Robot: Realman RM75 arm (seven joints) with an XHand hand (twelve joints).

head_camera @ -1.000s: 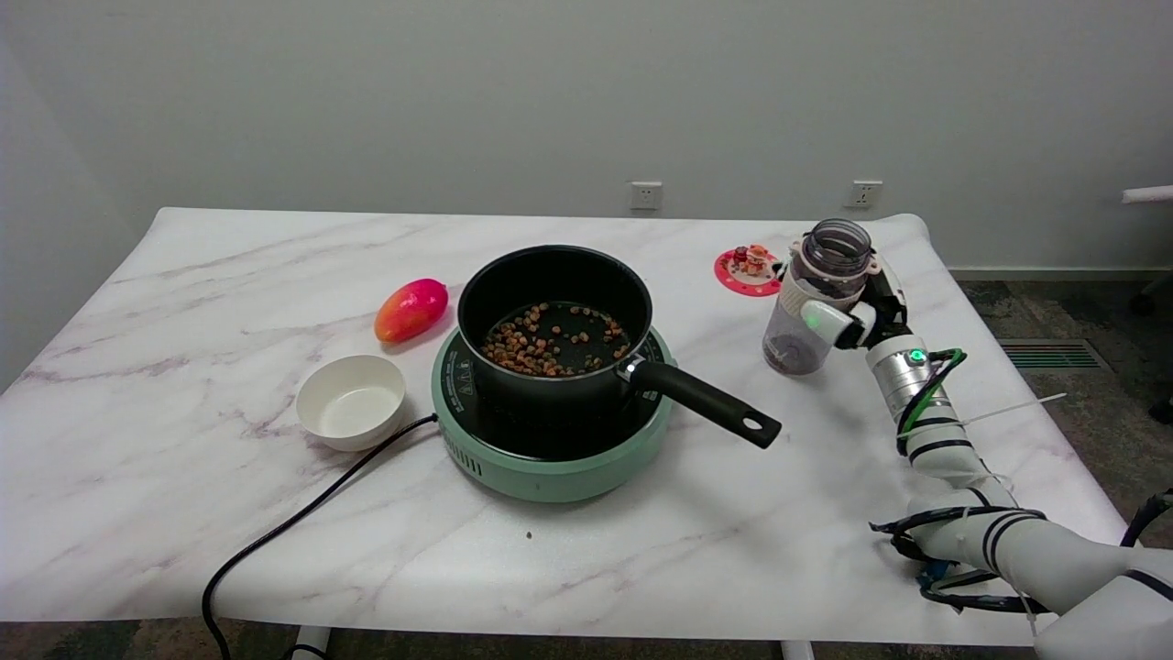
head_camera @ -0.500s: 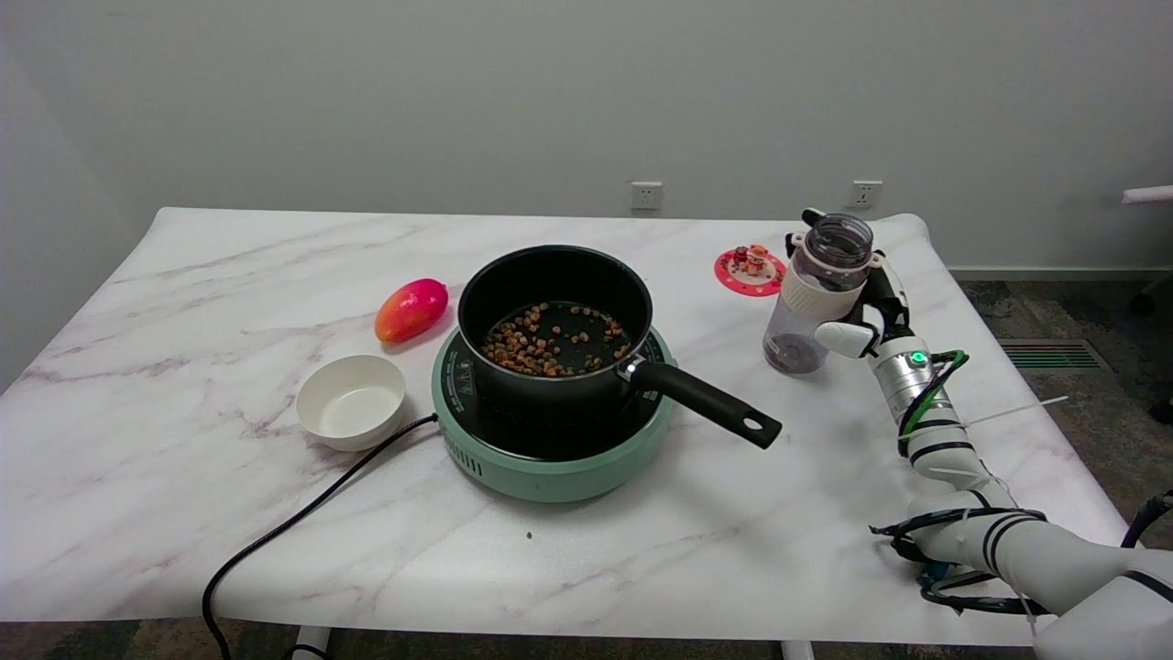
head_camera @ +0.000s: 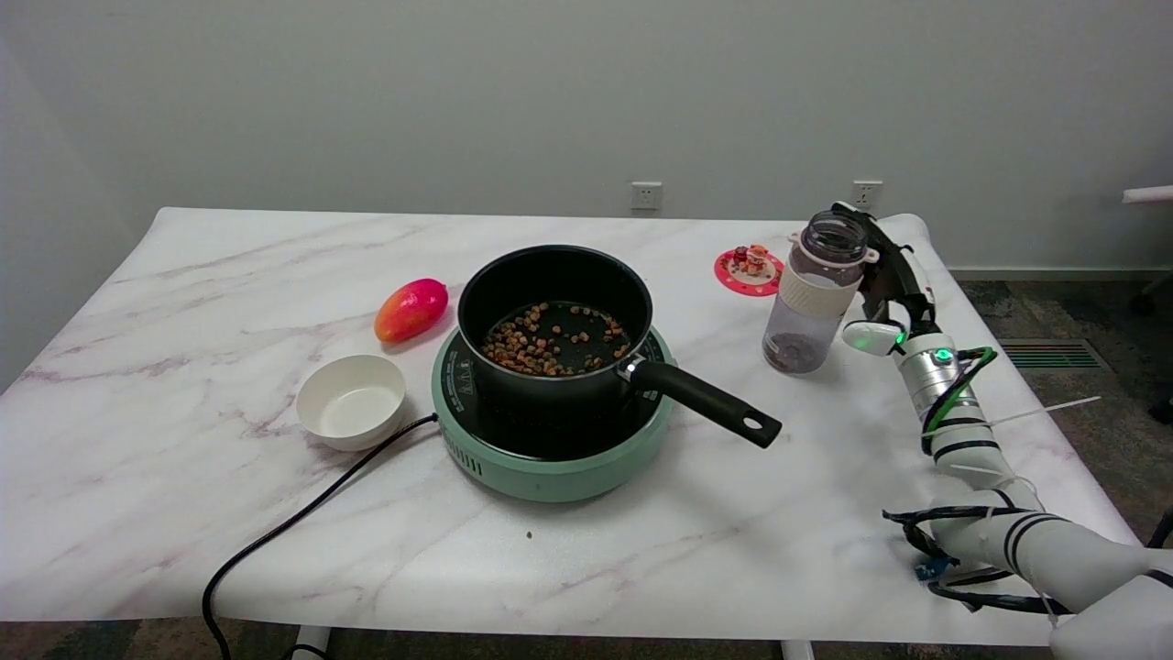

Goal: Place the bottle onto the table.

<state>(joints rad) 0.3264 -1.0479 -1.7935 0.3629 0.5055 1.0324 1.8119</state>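
The clear bottle (head_camera: 814, 293) with a cream band and no lid stands upright on the marble table (head_camera: 183, 302), right of the pan. A little dark stuff lies at its bottom. My right hand (head_camera: 887, 289) is just to the right of the bottle, fingers spread apart and off it, holding nothing. A narrow gap shows between hand and bottle.
A black pan (head_camera: 559, 321) with brown bits sits on a green cooker (head_camera: 550, 440), handle (head_camera: 706, 401) pointing to the front right. A pink coaster (head_camera: 750, 269) with small figures lies behind the bottle. A mango (head_camera: 411, 310), a white bowl (head_camera: 352, 401) and a black cord (head_camera: 293, 522) are to the left.
My right hand has let go of the bottle, spread its fingers and drawn back to the right. The bottle stays standing on the table.
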